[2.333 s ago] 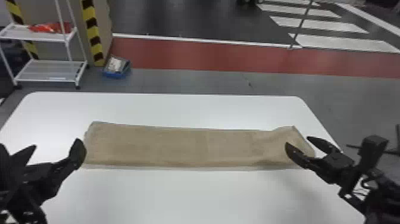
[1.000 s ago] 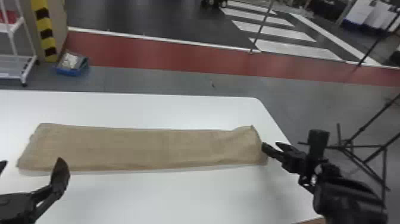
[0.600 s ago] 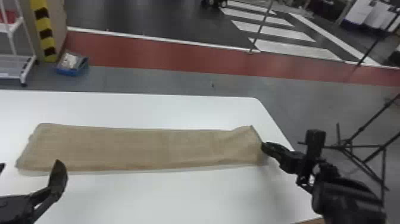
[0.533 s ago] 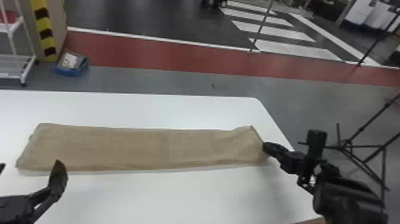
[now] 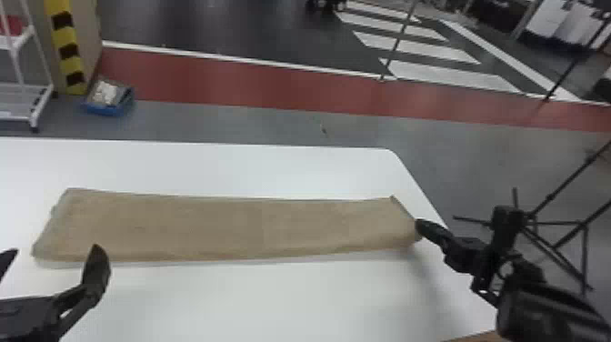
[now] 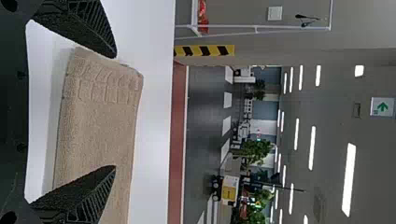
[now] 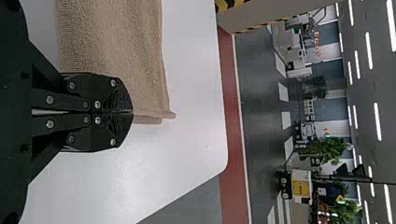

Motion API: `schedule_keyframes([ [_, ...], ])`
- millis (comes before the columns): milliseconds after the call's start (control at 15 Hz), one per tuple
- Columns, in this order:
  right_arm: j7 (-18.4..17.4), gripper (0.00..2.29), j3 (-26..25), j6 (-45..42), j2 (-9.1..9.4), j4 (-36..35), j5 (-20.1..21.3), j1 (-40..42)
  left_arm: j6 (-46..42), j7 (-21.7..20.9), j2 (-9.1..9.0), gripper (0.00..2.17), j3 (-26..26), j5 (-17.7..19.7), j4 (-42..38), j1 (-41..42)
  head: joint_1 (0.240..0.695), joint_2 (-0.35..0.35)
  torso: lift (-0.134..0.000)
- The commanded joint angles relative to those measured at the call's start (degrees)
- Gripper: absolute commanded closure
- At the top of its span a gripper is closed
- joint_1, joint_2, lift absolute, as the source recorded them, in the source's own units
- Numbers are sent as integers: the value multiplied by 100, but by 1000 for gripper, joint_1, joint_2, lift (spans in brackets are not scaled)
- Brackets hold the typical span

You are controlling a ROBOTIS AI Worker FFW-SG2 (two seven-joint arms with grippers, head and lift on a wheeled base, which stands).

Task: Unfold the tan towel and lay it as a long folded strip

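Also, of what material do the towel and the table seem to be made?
The towel looks like matte terry, probably cotton: it has a fine, pebbly texture, with a patterned band near one end. The table has a smooth white top, perhaps laminate or plastic; its even surface and faint sheen leave that open.

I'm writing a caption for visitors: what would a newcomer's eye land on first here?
Probably the tan towel, a long strip across the white table. Next, likely the black right tool, closed at the towel's right end, and the open left tool by its left end. Beyond the table, a red band crosses the floor.
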Motion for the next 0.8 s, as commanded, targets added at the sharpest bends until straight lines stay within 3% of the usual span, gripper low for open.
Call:
schedule_keyframes([
  [0,-44,1129,30,-29,19,-1,196,11,0,0,0,26,-51,-9,5,-13,695,-350,-110],
  [67,-96,495,30,-82,37,-9,231,19,0,9,0,26,-69,-9,-12,-13,695,-350,-110],
  [133,-158,-2,4,-275,90,-53,222,37,-18,18,0,26,-86,-9,-48,-13,695,-350,-110],
  [333,-184,49,-75,-539,441,-1161,-208,547,-193,106,9,26,-86,-88,-223,31,695,-350,-110],
  [533,-149,53,127,-100,1065,-2734,-419,1127,-299,185,18,26,-86,-140,-487,154,695,-347,-110],
  [733,-202,56,742,-100,1443,-3631,-604,1751,-580,325,18,26,-86,-193,-540,268,695,-286,-110],
])
